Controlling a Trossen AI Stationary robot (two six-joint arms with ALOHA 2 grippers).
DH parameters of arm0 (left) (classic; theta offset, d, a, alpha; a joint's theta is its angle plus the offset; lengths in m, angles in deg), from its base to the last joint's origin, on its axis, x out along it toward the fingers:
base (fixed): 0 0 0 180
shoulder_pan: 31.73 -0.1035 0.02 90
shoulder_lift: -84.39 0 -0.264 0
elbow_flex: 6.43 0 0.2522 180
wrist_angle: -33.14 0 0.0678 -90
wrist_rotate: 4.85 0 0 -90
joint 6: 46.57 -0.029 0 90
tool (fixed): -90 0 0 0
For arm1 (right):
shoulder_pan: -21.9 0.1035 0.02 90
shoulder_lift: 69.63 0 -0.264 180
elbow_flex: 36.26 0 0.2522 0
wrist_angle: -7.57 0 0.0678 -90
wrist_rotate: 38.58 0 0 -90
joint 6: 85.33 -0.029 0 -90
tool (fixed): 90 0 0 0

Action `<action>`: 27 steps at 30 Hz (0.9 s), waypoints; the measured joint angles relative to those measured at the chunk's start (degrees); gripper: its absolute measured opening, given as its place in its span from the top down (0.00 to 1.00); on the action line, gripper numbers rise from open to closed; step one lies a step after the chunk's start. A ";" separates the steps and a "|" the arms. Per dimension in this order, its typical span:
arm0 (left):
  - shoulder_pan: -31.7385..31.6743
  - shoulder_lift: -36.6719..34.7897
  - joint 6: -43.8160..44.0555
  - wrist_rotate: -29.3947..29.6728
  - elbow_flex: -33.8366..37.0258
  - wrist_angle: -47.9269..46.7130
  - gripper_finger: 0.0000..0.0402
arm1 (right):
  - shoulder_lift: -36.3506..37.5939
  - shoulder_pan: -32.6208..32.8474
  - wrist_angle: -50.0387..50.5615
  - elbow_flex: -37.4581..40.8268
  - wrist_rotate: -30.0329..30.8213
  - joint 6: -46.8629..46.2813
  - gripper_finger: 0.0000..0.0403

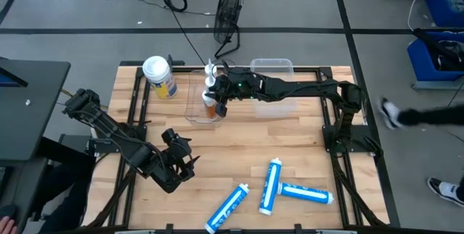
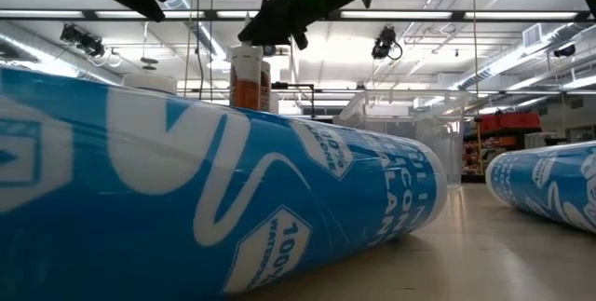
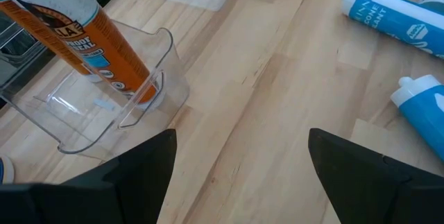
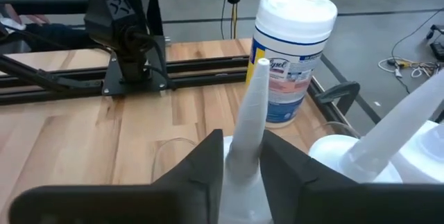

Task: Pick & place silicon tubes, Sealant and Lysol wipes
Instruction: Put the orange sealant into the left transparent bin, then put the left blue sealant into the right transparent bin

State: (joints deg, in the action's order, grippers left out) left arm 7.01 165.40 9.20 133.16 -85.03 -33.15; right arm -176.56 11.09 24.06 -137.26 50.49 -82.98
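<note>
An orange-and-white sealant tube (image 3: 104, 50) stands upright in a clear container (image 1: 199, 107) at the table's far middle, its lower end (image 3: 147, 91) on the container's floor. My right gripper (image 4: 243, 158) reaches over from the right and is shut on the tube's white nozzle. A second white nozzle (image 4: 388, 137) shows beside it. The Lysol wipes canister (image 1: 159, 77) stands upright left of the container and also shows in the right wrist view (image 4: 291, 57). Three blue silicone tubes (image 1: 270, 185) lie near the front edge. My left gripper (image 1: 181, 158) hovers open and empty at the front left. My right gripper pinches the sealant tube's white nozzle near its base (image 4: 243, 137) between its two fingers (image 4: 205, 168). The fingers come level from the table's right and lie across the nozzle. The tube stays upright, with its lower end in the clear container.
A second clear bin (image 1: 274, 71) stands behind my right arm at the far middle. The blue tubes (image 1: 228, 206) (image 1: 306, 193) lie loose on the bare wood at the front right. A fan (image 1: 228, 9) and cables lie on the floor beyond the table; a person's feet (image 1: 391, 114) show at the right.
</note>
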 joint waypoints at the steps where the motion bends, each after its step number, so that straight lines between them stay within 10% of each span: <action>1: -0.15 0.00 0.00 0.00 0.00 0.00 0.18 | 0.00 0.00 0.01 0.00 -0.02 -0.24 0.75; 27: -2.68 0.00 2.74 -3.96 0.00 8.70 0.18 | 12.27 5.44 4.59 0.04 -0.59 4.98 0.47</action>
State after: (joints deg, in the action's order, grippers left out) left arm 4.33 165.40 11.94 129.20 -85.03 -24.45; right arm -164.30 16.53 28.65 -137.22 49.90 -78.00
